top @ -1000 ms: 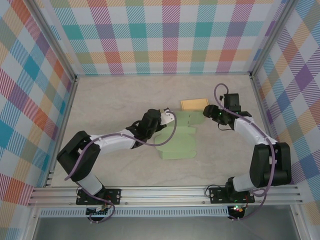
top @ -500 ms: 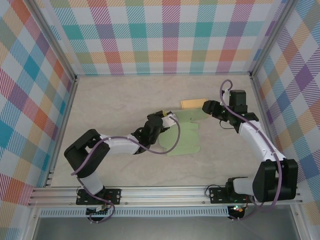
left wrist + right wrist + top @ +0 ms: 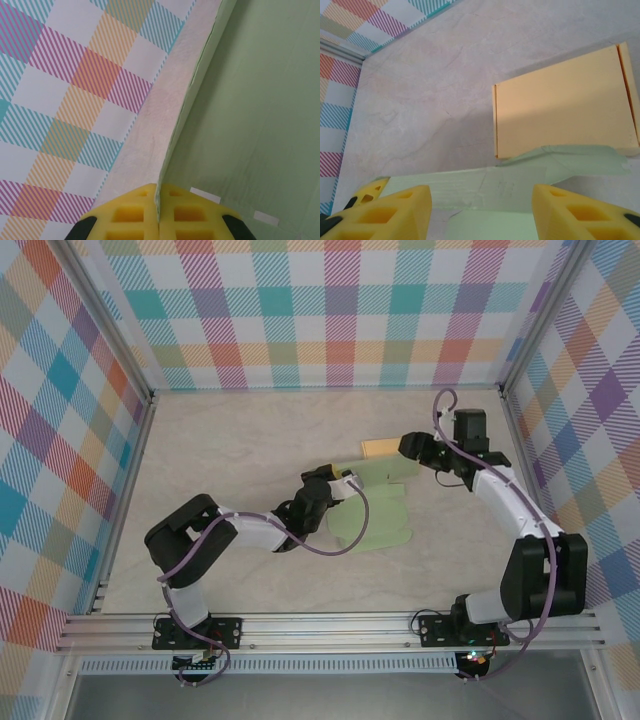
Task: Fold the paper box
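Green paper box (image 3: 375, 515) lies partly flattened on the table (image 3: 220, 440), just in front of the orange box (image 3: 388, 448), with one flap reaching that box's near edge. The left gripper (image 3: 158, 200) is clamped tight on the sheet's raised left edge, its arm stretched low. The right gripper (image 3: 481, 200) hangs partly open beside the orange box, its fingers (image 3: 395, 210) straddling the flap and its arm bent inward.

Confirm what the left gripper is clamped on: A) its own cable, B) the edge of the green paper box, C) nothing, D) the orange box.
B: in the left wrist view the left gripper is shut, with a thin edge of the green paper box pinched in it.
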Robot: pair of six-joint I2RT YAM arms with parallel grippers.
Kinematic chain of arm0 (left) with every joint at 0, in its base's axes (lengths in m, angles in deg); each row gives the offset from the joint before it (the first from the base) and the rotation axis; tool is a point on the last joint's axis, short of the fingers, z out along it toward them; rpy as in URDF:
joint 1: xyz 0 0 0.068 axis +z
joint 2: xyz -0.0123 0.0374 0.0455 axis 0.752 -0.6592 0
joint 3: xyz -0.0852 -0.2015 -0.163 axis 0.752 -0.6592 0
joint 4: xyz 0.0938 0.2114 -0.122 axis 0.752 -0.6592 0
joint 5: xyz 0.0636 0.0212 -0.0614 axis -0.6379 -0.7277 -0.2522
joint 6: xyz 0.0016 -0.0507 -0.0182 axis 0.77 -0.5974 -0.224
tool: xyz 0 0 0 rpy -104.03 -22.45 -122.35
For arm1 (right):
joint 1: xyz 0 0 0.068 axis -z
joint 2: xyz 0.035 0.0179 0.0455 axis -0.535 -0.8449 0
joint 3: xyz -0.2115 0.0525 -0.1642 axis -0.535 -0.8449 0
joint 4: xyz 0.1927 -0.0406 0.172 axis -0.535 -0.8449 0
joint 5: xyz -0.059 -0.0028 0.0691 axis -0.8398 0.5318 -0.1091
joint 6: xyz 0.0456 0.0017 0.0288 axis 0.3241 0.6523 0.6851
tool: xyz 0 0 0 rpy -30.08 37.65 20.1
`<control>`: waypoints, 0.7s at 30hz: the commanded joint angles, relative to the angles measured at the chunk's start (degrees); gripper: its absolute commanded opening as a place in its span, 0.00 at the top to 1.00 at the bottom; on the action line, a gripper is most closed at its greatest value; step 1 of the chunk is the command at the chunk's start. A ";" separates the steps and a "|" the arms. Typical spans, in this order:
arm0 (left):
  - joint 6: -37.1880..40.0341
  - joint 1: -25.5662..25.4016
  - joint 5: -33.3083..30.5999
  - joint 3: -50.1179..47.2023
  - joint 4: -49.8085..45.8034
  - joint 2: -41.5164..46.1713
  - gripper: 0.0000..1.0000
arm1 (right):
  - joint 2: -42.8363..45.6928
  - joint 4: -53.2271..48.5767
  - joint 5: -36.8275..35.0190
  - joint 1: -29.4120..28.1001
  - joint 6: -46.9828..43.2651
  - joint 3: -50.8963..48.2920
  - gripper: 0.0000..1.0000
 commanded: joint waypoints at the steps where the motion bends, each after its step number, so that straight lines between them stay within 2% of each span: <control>1: 0.92 -0.85 -1.25 -0.12 2.92 -0.25 1.00 | -1.80 -0.20 0.69 -0.89 -2.76 3.80 0.44; 5: 0.83 -0.95 -2.13 0.24 2.94 -0.29 1.00 | -3.81 -1.51 -0.08 -2.34 -3.09 5.01 0.45; 10: 0.23 -1.03 -2.52 0.22 3.10 -0.58 1.00 | -3.65 -0.79 -1.93 -4.45 -0.57 2.01 0.51; 21: 0.08 -1.19 -2.39 0.44 4.54 -1.46 1.00 | -4.13 -4.27 -7.65 -7.07 1.27 0.02 0.50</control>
